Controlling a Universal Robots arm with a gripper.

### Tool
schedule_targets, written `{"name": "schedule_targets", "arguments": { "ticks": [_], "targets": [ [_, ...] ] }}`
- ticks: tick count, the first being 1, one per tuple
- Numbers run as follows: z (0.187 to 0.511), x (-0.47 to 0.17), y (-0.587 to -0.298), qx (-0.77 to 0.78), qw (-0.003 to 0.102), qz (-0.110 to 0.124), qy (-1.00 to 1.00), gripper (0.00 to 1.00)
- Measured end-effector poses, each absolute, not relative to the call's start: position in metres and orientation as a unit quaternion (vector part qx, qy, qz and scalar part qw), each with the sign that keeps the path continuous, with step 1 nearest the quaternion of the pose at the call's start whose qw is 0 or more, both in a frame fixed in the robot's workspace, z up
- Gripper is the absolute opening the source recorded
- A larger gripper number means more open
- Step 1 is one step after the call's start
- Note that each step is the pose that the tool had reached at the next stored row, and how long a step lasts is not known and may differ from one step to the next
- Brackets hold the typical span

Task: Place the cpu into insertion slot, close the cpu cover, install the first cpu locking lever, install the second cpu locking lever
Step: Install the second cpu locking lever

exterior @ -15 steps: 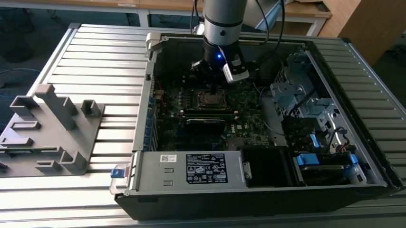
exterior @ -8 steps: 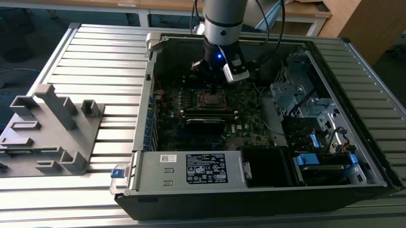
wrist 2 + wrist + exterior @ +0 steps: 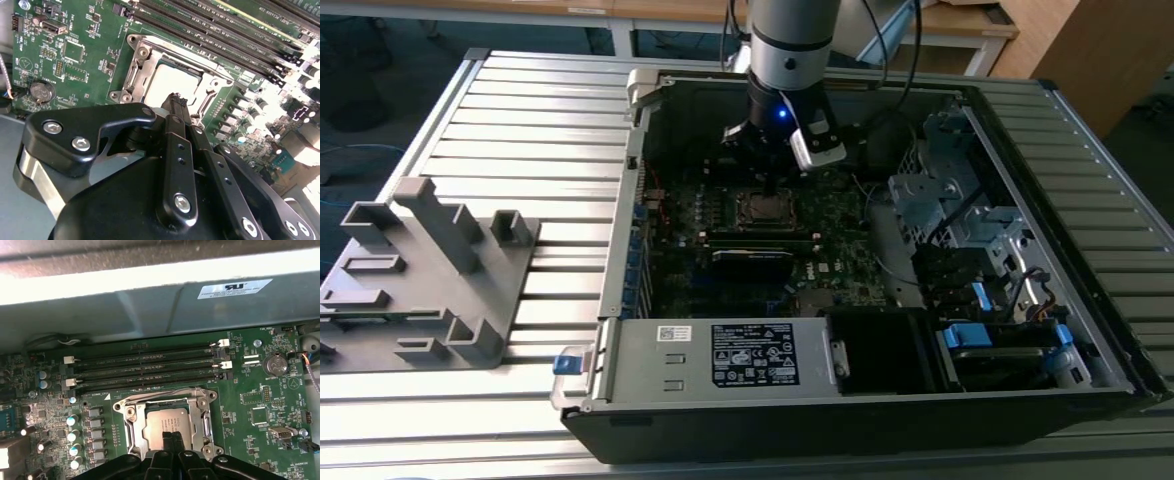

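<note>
Fingers pressed together over the seated cpu, nothing held.

My gripper [image 3: 172,439] has its two fingertips [image 3: 176,101] closed against each other with nothing between them, and they hang just above the near edge of the cpu [image 3: 167,425], pointing down at it. The cpu lies flat in the insertion slot [image 3: 172,82] on the motherboard [image 3: 260,390], its pale grey face showing in both wrist views through the window of the cpu cover [image 3: 132,427], which looks to be folded down around it. So my work sits directly below and slightly ahead of my tips, toward the long black memory slots [image 3: 145,367] that run parallel to the socket's far edge. In the exterior view I stand inside the open computer case [image 3: 720,400], above the socket.
</note>
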State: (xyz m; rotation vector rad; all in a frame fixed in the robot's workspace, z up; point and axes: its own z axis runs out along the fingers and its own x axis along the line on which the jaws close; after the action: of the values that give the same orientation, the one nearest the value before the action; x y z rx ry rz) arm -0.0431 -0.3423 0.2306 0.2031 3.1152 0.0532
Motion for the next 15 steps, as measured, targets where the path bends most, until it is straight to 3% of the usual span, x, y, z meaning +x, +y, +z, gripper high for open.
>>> {"name": "schedule_targets", "arguments": {
  "ticks": [15],
  "targets": [
    [0.2419,-0.0431,-0.3423,0.065,0.01,0.017,0.998,0.11]
  ]
}}
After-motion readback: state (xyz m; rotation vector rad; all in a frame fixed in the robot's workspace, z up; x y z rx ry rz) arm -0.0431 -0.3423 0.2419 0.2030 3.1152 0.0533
